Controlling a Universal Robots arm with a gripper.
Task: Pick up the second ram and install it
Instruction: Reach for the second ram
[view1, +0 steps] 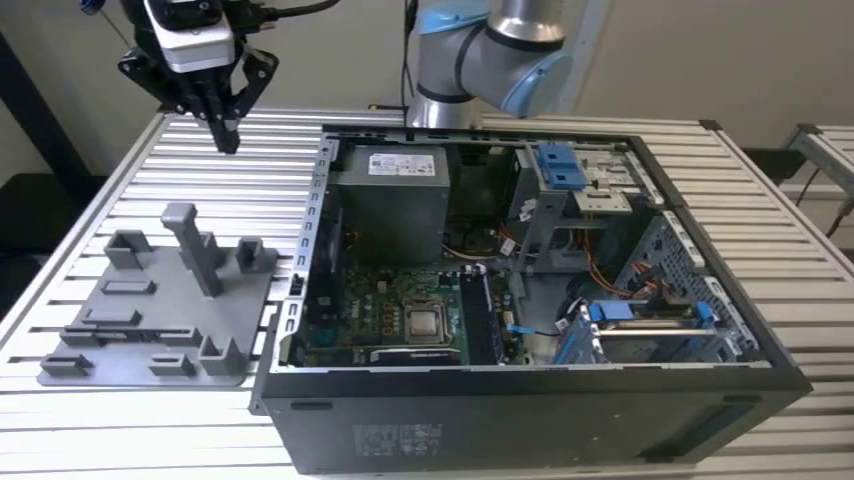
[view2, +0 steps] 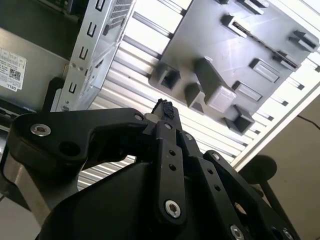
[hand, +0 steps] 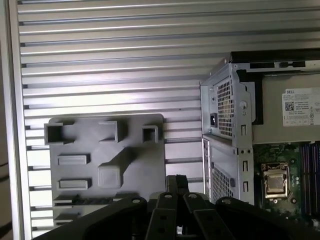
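One gripper (view1: 228, 143) hangs high over the slatted table (view1: 120, 170), its fingers pressed together on nothing I can see. Well apart from it, a dark strip I take for the ram (hand: 82, 200) lies in a long slot of the grey fixture (view1: 134, 355), though I can't be sure. Just beside the fixture stands the open case (view1: 534, 420), with a pale wall (view1: 667, 60) behind.

The gripper (view1: 228, 140) hangs over bare table slats (view1: 267, 160), open air all round it. Nearby, the grey fixture (view1: 167, 325) pokes up a tall post (view1: 200, 255). On the exterior view's right, the computer case wall (view1: 310, 260) stands too low to bar the way sideways.
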